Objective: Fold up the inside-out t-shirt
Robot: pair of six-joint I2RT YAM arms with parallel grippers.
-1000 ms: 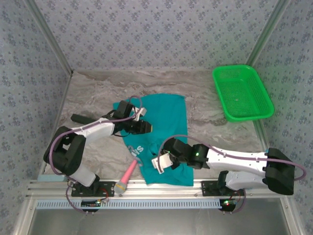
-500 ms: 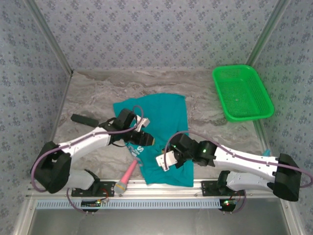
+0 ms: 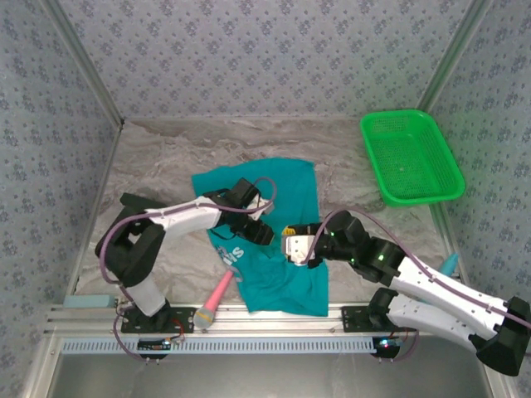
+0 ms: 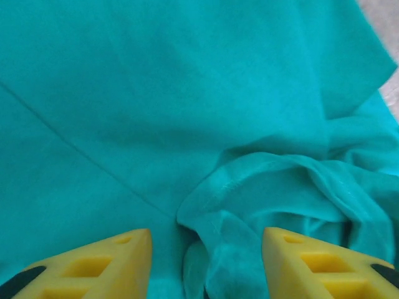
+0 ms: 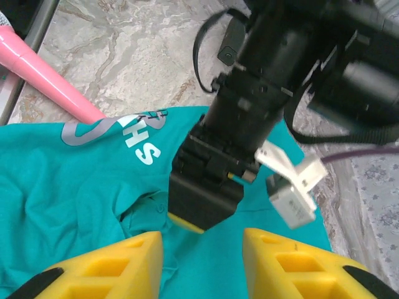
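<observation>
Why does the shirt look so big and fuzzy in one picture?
Left wrist view: the camera sits very close to the teal t-shirt, so its folds look soft. Top external view: even light, and the whole shirt looks crisp.

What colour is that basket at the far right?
The basket is bright green, clearest in the top view.

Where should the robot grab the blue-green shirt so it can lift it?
I'd pinch the puffed-up fold near the middle of the shirt, coming straight down from above. The cloth around it lies flat, so there is little to pinch, but this fold stands up, and the left hand hangs open on either side of it.
</observation>
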